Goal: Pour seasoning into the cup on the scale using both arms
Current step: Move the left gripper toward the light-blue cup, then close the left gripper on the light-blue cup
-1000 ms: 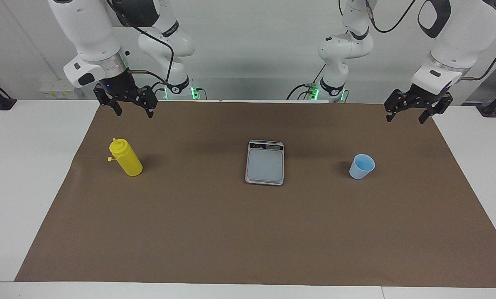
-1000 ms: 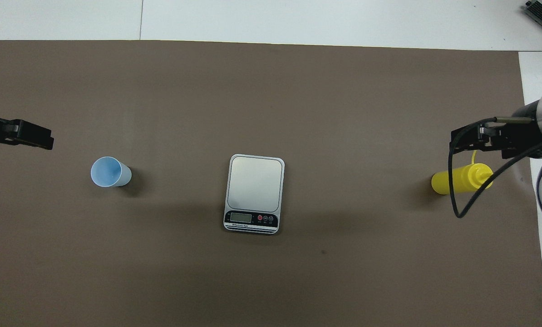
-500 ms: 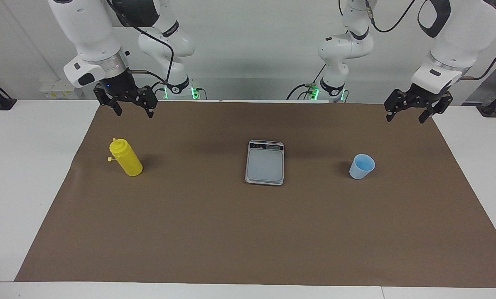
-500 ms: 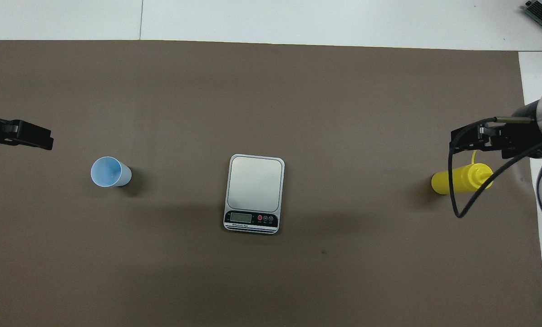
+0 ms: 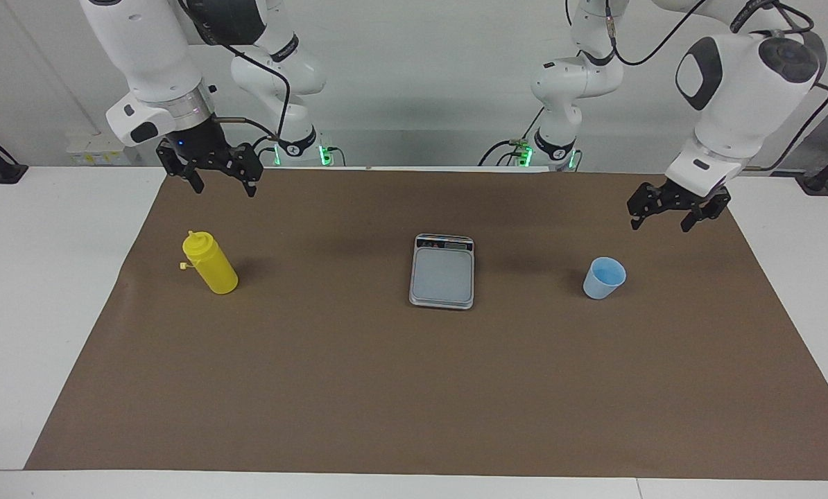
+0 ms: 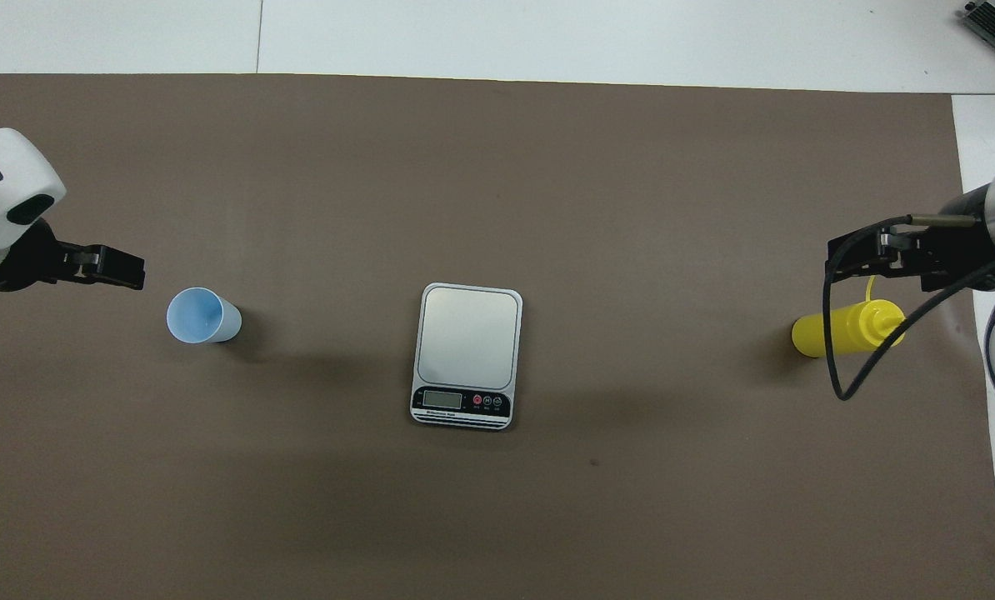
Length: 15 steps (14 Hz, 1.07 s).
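Change: the left tool (image 5: pixel 670 213) is seen lower and closer to the small light blue tapered plastic cup (image 5: pixel 604 277) than half a second ago, when it hung over the mat's corner; the right tool (image 5: pixel 209 170) is unmoved.
Meaning for the task: the approach to the cup is judged to have begun; no thing has been lifted and no pouring is possible yet.
Left tool: held in the air, fingers spread, nothing between them; the cup stands below it and slightly toward the middle of the desk, not touched.
Right tool: waits in the air with fingers spread and empty; the bright yellow cylindrical plastic squeeze bottle (image 5: pixel 210 263) stands upright on the mat below it, apart from it.
Scale: the flat rectangular silver-grey kitchen scale (image 5: pixel 442 270) lies between the two tools at the middle of the brown mat (image 5: pixel 414 388), its pale plate bare and its display strip toward the robots.
Cup: upright on the mat, empty as far as can be told, well apart from the scale.
Desk: the white desk (image 5: pixel 32 291) carries the mat.
Hidden or unclear: in the overhead view the bottle's nozzle end is crossed by the right arm's black cable (image 6: pixel 835 350) and the arms are cut off by the frame edges; the display reading cannot be made out.
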Each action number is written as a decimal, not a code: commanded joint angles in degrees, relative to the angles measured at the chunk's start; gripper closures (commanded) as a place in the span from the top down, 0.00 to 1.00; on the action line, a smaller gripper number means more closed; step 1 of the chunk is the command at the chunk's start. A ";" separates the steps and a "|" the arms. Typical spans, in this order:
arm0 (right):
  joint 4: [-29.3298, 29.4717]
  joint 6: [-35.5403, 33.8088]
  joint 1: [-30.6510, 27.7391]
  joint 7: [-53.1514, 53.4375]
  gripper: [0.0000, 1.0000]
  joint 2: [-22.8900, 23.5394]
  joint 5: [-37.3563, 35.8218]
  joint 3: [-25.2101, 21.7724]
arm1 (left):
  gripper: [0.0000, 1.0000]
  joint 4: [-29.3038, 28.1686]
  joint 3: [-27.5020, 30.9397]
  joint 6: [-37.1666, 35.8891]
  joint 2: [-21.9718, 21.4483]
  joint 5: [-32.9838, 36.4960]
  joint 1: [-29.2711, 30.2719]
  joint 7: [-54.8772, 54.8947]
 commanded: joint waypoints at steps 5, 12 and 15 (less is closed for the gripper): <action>-1.10 0.41 -0.83 -1.13 1.00 -0.95 0.37 0.34 | 1.00 -15.93 -0.38 15.80 -1.16 -3.09 2.59 -4.51; -1.10 0.41 -0.83 -1.13 1.00 -0.95 0.37 0.34 | 1.00 -24.99 -0.38 27.42 -0.63 -5.73 3.99 -6.46; -1.10 0.41 -0.83 -1.13 1.00 -0.95 0.37 0.34 | 1.00 -25.00 -0.38 30.75 2.26 -6.79 3.91 -6.46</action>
